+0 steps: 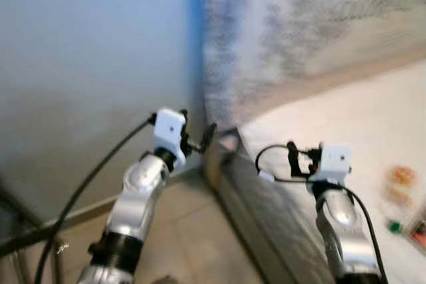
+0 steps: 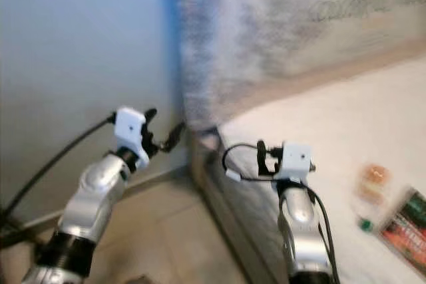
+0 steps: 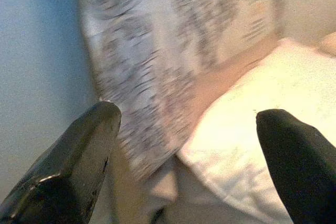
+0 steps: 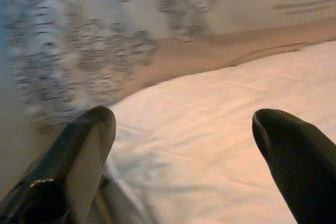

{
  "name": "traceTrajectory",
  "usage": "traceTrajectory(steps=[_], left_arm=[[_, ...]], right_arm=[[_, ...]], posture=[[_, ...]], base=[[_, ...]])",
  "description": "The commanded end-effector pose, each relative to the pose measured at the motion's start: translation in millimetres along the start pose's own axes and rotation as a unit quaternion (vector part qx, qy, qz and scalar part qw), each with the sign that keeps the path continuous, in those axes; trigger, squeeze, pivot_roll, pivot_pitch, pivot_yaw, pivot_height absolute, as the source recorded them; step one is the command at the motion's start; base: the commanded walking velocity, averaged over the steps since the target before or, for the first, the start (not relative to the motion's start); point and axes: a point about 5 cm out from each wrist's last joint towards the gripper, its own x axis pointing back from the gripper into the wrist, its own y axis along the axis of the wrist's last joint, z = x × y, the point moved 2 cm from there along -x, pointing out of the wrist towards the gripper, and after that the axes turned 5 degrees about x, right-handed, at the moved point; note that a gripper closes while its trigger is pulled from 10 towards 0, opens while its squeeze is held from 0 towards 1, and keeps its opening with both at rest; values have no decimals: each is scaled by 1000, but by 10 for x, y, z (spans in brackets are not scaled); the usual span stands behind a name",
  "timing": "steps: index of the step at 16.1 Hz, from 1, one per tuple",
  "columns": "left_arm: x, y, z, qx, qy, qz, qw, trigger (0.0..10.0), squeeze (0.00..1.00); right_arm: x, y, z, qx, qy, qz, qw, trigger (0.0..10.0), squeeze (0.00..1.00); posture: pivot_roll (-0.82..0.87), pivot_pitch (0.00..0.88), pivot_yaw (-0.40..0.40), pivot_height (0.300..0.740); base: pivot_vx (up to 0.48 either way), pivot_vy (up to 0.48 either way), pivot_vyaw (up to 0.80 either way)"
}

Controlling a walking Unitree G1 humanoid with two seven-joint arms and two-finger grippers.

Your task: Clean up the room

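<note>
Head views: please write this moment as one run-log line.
view: blurred | left pincer: open, empty, near bed corner | right pincer: open, empty, over white bed | small items on bed

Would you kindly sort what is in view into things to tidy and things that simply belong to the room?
To tidy: blurred orange and green items, red-green packet, all on the bed.

Just there: bed, patterned headboard, blue wall, tiled floor.

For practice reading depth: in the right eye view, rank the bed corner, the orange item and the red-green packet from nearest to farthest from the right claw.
1. Bed corner, ahead-left of the right claw.
2. Orange item, lying on the bed to its right.
3. Red-green packet, at the right edge, farthest.
</note>
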Motion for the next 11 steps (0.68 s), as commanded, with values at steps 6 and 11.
traceTrajectory(steps=[6, 11], left_arm=[[75, -137, 100, -12, 19, 19, 1000, 10000, 0], [94, -132, 109, -1, 37, -9, 999, 10000, 0]], right_arm=[[10, 47, 2, -40, -5, -27, 999, 10000, 0], [57, 43, -84, 16, -43, -42, 998, 10000, 0]], posture=[[107, 0, -56, 740], [108, 0, -74, 740]], base=[[0, 240, -788], [0, 0, -788]])
